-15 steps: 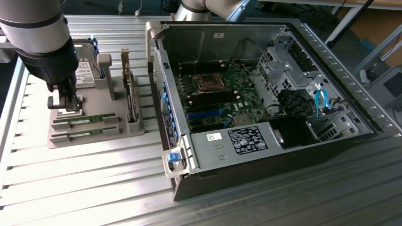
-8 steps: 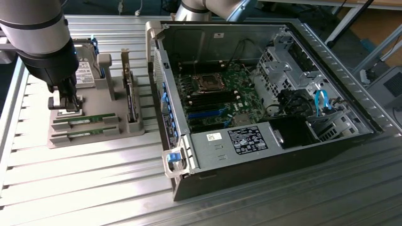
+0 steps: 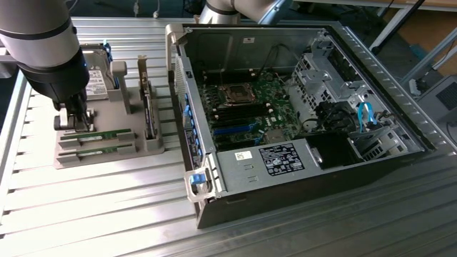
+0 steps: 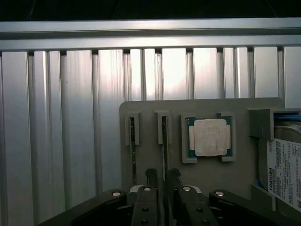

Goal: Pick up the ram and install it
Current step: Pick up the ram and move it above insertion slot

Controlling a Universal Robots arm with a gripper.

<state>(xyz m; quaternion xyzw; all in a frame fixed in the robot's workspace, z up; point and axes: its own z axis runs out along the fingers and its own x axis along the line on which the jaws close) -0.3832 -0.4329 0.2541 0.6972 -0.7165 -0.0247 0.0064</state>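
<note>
Pick step: open tool [image 4: 162, 176] is above 1 ram stick [image 4: 164, 141] standing edge-up in the grey holder [image 4: 155, 107], not gripped. A grip calls for jaws centred and square to it.

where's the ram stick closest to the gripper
The ram stick sits in the grey holder, to the exterior view's left of the computer case, between the other ram stick and the processor chip, with the open gripper above it.

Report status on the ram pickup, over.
End effector open, above the ram. Ram seated in holder, not lifted. Second stick close alongside.
</note>
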